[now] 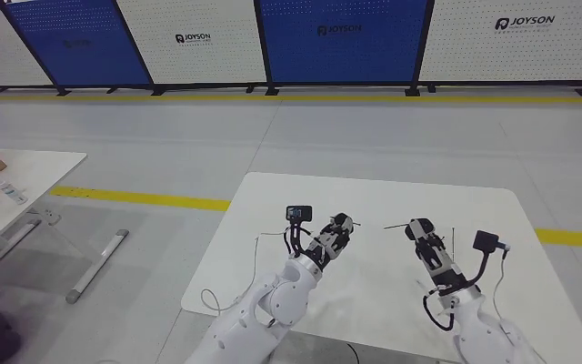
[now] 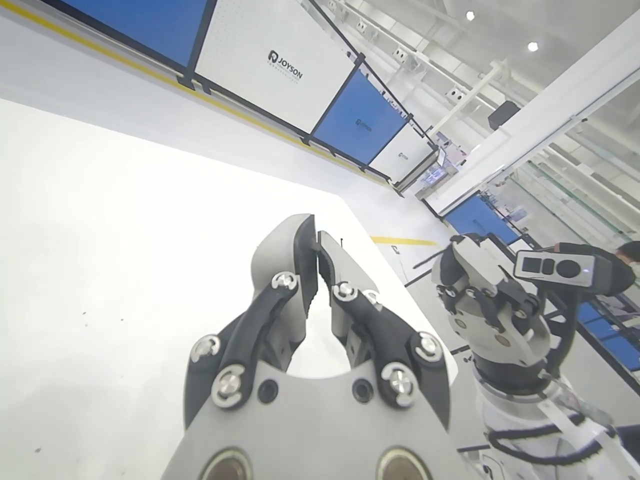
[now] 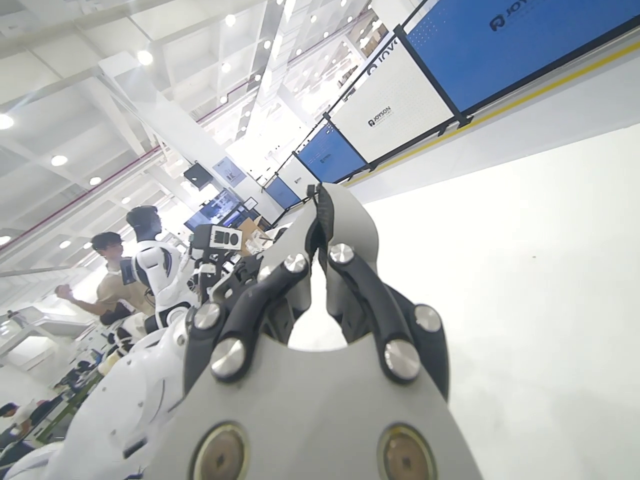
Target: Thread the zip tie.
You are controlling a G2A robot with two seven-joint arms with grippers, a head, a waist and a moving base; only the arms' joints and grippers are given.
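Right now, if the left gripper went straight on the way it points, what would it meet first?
Likely nothing close: the left gripper points across the table toward its far edge, with the right gripper off to one side. It might graze the table; its height is unclear.

White table with rounded corners, on pale grey floor, straddling the yellow floor line, tiny dark specks on its top

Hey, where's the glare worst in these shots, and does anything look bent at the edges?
Left wrist view: overhead light washes the white table nearly featureless, and the fence panels lean and bow slightly, wide-angle style. Right wrist view: ceiling lamps flare above the right gripper. Top view: even light, little glare.
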